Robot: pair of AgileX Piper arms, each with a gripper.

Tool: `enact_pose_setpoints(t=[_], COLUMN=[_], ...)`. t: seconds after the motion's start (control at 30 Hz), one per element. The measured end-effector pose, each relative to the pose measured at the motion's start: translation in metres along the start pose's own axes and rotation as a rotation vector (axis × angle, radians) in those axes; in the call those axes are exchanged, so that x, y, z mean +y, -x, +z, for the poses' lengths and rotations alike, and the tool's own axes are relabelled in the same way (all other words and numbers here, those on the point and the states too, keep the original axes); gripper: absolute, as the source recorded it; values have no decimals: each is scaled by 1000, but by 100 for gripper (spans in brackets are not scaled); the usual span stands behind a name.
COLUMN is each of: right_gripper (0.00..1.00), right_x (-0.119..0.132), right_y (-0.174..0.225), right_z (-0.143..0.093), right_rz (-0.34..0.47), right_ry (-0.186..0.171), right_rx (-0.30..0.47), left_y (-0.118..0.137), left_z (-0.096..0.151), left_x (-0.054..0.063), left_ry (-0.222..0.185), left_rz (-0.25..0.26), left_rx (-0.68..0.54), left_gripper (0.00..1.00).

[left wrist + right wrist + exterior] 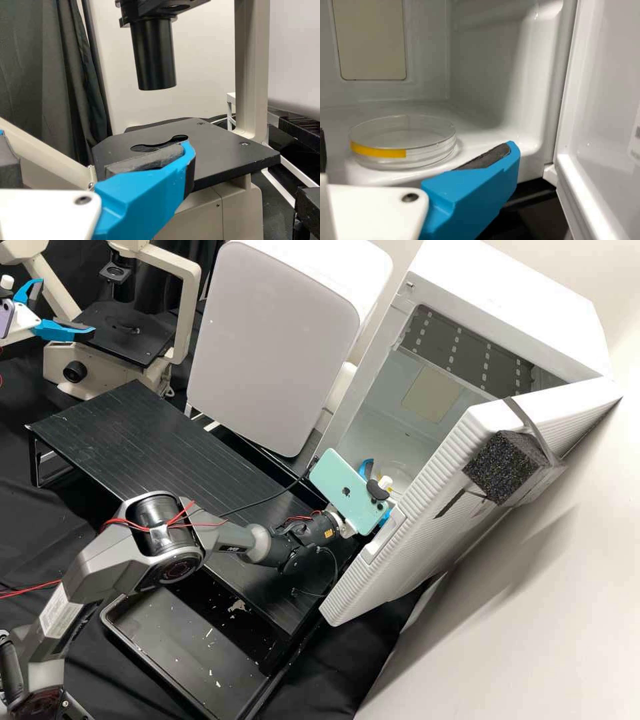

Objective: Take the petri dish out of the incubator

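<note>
High view, left gripper, right gripper, jaws released, right wrist view, yellow-banded clear round dish

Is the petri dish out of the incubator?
No, the petri dish rests inside the incubator, in front of its rear wall.

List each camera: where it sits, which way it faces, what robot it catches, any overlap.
High: fixed off the arms, facing forward and down; left gripper by the microscope, right gripper at the incubator.
Left wrist: facing the microscope's stage; own fingers.
Right wrist: facing into the incubator, petri dish ahead; own fingers.
Shared, high and right wrist: incubator's beige panel.
</note>
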Motion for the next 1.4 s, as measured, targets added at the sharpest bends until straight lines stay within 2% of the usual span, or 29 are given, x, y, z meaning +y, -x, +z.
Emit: enact_pose_setpoints(t=[0.23, 0.57, 0.87, 1.4], right_gripper=[100, 100, 100, 100], right_x=[1, 4, -7, -16], right_y=[-7, -11, -15, -21], right_z=[-2, -6, -18, -10], right_rz=[-1, 6, -23, -49], right_ry=[19, 22, 24, 27], right_rx=[18, 27, 49, 27], left_y=[0, 0, 0, 0], left_z=[0, 0, 0, 0], left_x=[0, 0, 0, 0], left_ry=[0, 0, 0, 0], left_rz=[0, 0, 0, 0], left_rx=[0, 0, 0, 0], left_gripper=[100, 100, 100, 100])
